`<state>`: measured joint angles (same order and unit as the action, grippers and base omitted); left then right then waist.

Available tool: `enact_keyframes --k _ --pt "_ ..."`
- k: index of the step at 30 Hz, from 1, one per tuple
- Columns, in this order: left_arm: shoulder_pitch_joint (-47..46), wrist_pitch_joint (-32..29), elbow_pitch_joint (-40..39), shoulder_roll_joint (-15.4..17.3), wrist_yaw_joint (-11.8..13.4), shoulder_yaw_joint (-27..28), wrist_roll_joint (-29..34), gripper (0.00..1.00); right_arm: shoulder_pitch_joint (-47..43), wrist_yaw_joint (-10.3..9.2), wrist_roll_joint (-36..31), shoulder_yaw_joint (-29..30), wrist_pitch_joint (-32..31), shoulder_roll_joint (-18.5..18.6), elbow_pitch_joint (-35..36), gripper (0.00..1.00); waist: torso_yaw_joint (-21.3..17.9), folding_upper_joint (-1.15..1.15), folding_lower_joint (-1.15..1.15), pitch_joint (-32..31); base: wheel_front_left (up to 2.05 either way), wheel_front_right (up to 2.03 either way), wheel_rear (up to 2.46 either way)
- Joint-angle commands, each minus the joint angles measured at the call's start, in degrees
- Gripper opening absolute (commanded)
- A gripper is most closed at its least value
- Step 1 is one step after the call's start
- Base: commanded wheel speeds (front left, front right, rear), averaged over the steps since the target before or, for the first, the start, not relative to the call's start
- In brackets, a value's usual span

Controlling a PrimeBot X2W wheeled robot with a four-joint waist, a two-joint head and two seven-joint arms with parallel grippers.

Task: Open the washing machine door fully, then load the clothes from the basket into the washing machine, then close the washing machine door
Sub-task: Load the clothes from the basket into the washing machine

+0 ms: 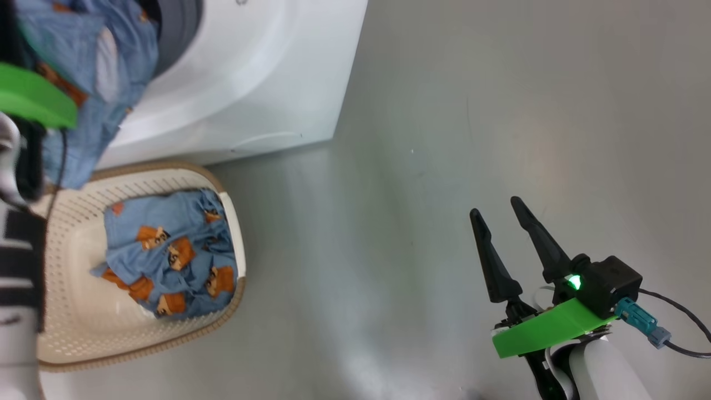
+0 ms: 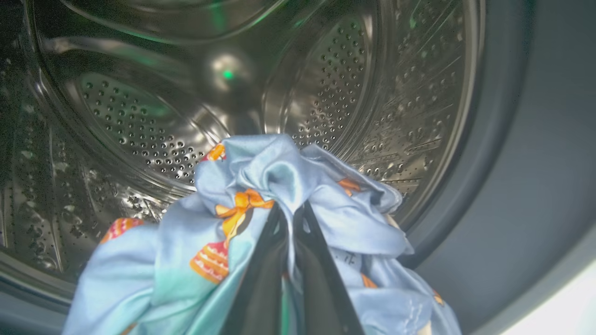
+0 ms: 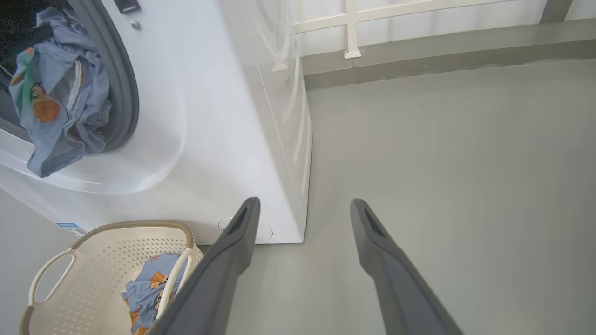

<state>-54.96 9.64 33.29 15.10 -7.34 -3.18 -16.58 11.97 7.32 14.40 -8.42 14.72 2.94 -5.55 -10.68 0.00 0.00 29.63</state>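
One garment [image 2: 279,167] hung pinched in the tightly closed left hand [image 2: 291,209] at the mouth of the washing machine [image 1: 266,72], its tail draped outside the drum [image 2: 139,116]; a second garment [image 1: 172,255] lay in the basket [image 1: 72,311]. The right hand [image 1: 494,205] gaped empty above the floor [image 1: 444,139]. Let go there, the cloth might slide back out.

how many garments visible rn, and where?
2 garments: one pinched in the left gripper at the drum mouth, one lying in the basket. More may hide beneath it.
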Motion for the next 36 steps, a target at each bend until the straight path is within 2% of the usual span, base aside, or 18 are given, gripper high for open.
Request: enact_keyframes --k 1,5,12,21,26,32,36 --pt "-2.38 -1.11 -0.22 3.16 -0.13 0.86 -0.59 0.0 0.37 0.17 0.68 -1.55 0.28 -0.06 1.3 1.0 -0.63 0.0 0.0 3.9 0.0 0.0 0.0" --pt "-8.02 -2.81 3.13 4.35 -0.13 -0.26 -1.31 0.0 1.3 0.17 1.3 -2.54 0.28 -0.06 1.36 1.0 -0.44 0.0 0.0 7.16 0.0 0.0 0.0" --pt "-15.27 -1.96 6.45 5.87 -0.14 -1.91 -0.82 0.0 2.54 0.17 1.92 -3.72 0.28 -0.06 1.53 1.0 -0.56 0.0 0.0 10.98 0.0 0.0 0.0" --pt "-23.03 3.61 10.86 7.39 0.59 -3.03 1.01 0.0 2.75 0.17 3.21 -5.71 0.28 -0.06 0.84 1.0 -2.02 0.0 0.0 12.65 0.0 0.0 0.0" --pt "-24.25 5.27 8.1 7.72 1.67 -3.04 3.1 0.0 2.81 0.17 3.94 -6.01 0.28 -0.06 0.82 1.0 -2.55 0.0 0.0 13.18 0.0 0.0 0.0" --pt "-22.09 5.34 -2.1 8.13 2.6 -0.54 5.65 0.0 3.62 0.17 4.39 -6.49 0.28 -0.06 0.93 1.0 -2.96 0.0 0.0 13.8 0.0 0.0 0.0" --pt "-19.93 5.34 -2.86 7.81 2.27 0.58 6.29 0.0 3.9 0.17 4.68 -7.06 0.28 -0.06 0.35 1.0 -2.96 0.0 0.0 13.89 0.0 0.0 0.0"
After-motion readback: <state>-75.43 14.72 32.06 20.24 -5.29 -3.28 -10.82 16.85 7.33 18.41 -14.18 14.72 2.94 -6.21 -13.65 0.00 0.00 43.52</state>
